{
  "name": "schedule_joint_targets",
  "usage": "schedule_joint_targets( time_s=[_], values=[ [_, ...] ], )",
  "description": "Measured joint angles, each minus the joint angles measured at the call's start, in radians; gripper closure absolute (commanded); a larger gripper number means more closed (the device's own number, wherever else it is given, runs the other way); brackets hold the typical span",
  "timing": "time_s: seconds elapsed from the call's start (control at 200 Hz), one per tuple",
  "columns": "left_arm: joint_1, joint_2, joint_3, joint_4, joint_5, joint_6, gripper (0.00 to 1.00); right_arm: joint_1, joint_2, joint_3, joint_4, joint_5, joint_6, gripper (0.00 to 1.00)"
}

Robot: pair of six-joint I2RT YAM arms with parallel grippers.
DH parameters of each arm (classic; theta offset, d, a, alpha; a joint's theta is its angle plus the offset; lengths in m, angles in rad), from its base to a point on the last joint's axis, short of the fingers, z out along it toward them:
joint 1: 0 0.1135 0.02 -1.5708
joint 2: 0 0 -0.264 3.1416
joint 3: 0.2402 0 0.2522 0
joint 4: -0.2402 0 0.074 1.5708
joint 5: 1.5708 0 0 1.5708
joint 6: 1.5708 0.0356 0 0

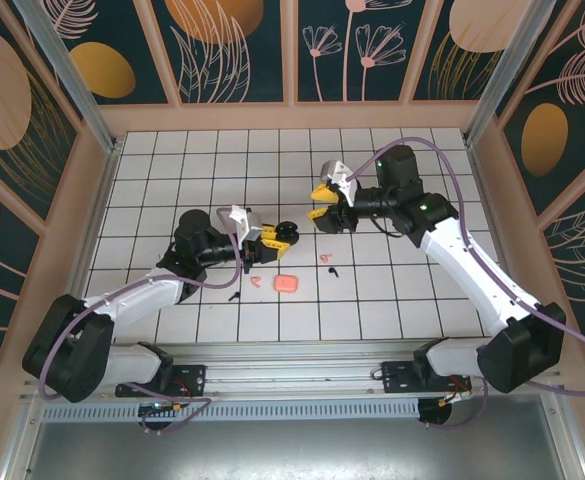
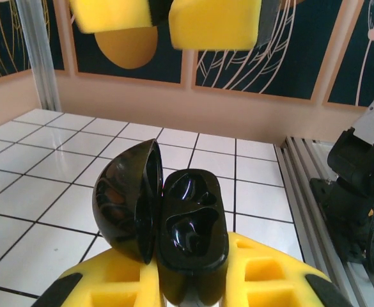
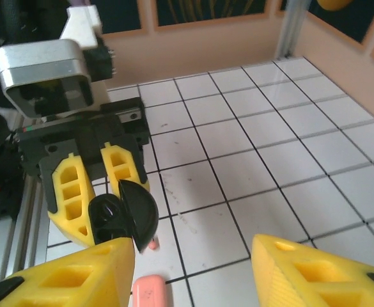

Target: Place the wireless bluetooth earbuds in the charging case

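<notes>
My left gripper (image 1: 270, 239) is shut on the black charging case (image 1: 288, 233), held well above the table. The case (image 2: 191, 230) stands open with its lid (image 2: 125, 201) swung left, and both sockets look empty. My right gripper (image 1: 322, 202) hovers just right of the case, open, with nothing between its yellow fingers (image 3: 62, 281). On the tiles lie a pink earbud (image 1: 255, 281), a second pink earbud (image 1: 325, 258), a black earbud (image 1: 332, 270) and another black earbud (image 1: 234, 296). In the right wrist view the held case (image 3: 119, 216) shows with a pink earbud (image 3: 153, 243) just below it.
A shut pink case (image 1: 286, 283) lies on the tiles below the left gripper, and the same pink case (image 3: 149, 291) sits at the bottom edge of the right wrist view. Wooden walls (image 1: 292, 118) ring the tiled table. An aluminium rail (image 1: 302, 358) runs along the near edge.
</notes>
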Motion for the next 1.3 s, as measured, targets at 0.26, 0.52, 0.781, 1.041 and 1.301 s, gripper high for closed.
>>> schedule_joint_targets(
  time_s=[0.26,0.52,0.781,1.041,1.301],
  values=[
    [0.009,0.055,-0.139,0.268,-0.075,-0.154,0.86,-0.034,0.024,-0.037,-0.077,0.184,0.221,0.57],
    [0.017,0.07,-0.194,0.345,-0.147,-0.193,0.85,-0.027,0.224,-0.039,-0.233,0.352,0.419,0.58],
    [0.048,0.048,-0.23,0.338,-0.216,-0.201,0.86,0.032,0.369,-0.04,-0.309,0.475,0.521,0.58],
    [0.054,0.044,-0.23,0.311,-0.223,-0.2,0.86,0.074,0.478,-0.031,-0.377,0.561,0.534,0.59],
    [0.054,0.044,-0.229,0.278,-0.223,-0.193,0.86,0.118,0.528,-0.018,-0.395,0.607,0.534,0.61]
  ],
)
